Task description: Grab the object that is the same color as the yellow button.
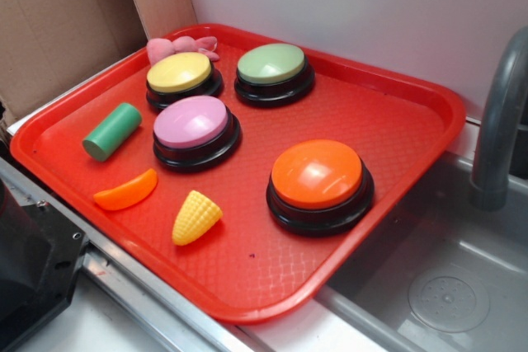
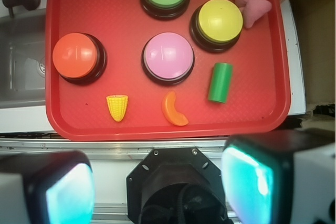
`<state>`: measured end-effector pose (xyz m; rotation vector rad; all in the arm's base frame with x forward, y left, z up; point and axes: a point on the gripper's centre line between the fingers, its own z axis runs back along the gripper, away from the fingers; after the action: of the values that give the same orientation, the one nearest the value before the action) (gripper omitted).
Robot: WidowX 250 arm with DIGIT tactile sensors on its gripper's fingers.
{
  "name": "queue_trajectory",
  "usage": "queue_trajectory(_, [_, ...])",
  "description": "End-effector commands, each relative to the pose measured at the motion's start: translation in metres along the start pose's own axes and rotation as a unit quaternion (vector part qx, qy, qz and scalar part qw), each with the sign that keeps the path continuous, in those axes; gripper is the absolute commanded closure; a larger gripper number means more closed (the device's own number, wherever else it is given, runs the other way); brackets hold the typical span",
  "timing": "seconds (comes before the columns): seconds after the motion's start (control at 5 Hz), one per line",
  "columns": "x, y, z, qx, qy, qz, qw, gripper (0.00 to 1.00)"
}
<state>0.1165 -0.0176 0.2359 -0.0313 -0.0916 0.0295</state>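
Toy corn piece lying on red tray, just beside orange button, well apart from yellow button. Jaws spread wide, empty, off tray.

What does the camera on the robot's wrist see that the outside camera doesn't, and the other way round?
Only the wrist view shows the gripper, its two fingers spread wide in the foreground. Only the exterior view shows the whole sink drain. Both show the red tray, four buttons including the yellow button, the yellow toy corn, orange slice, green cylinder and pink toy.
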Motion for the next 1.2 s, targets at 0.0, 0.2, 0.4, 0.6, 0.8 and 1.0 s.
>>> queue_trajectory(0.0, [0.0,0.0,0.0,0.0,0.0,0.0,1.0,0.0])
queue_trajectory(0.2, [0.013,-0.01,-0.031,0.005,-0.006,0.019,1.0,0.0])
queue_trajectory(0.4, [0.022,-0.022,-0.064,0.034,-0.005,0.055,0.998,0.0])
queue_trajectory(0.6, [0.033,-0.03,-0.103,0.014,-0.013,0.06,0.998,0.0])
queue_trajectory(0.8, [0.036,-0.039,-0.137,0.029,-0.001,0.066,0.997,0.0])
queue_trajectory(1.0, [0.03,-0.04,-0.165,0.015,0.002,0.059,0.998,0.0])
